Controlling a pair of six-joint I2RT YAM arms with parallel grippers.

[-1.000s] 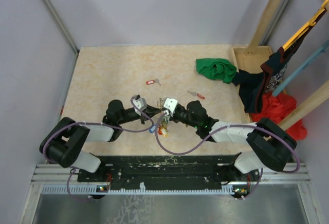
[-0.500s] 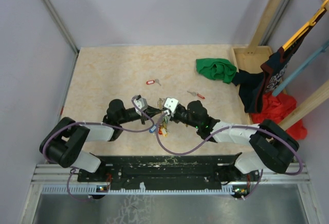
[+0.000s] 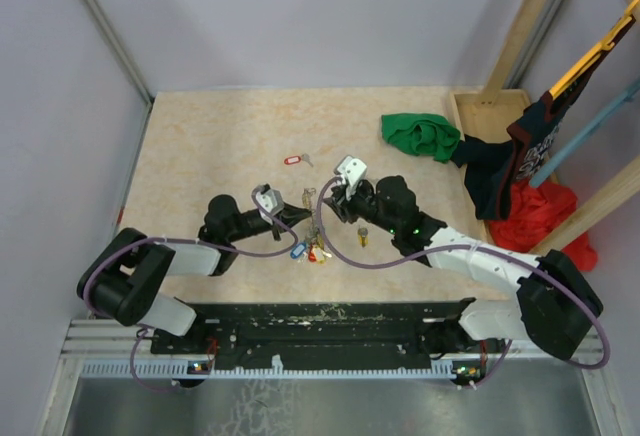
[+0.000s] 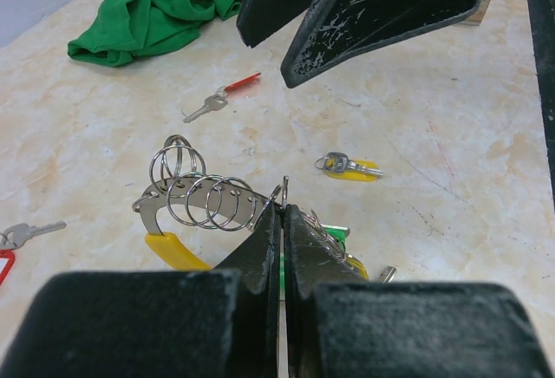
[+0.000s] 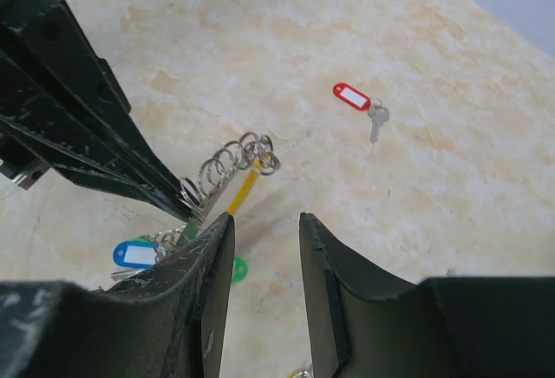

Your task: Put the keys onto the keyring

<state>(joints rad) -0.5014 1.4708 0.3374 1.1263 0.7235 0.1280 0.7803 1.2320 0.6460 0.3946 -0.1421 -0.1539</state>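
The left gripper [image 4: 282, 209] is clamped shut on the keyring [image 4: 147, 203]. The right gripper [image 5: 264, 231] hovers with jaws parted and empty. 3 loose keys lie on the table [image 3: 200, 146], one of them right of the keyring and nearer the right gripper.

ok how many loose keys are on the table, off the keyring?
3. A red-tagged key on the far side of the keyring; a slim red-headed key toward the green cloth; a brass-yellow key right of the keyring. More may be hidden.
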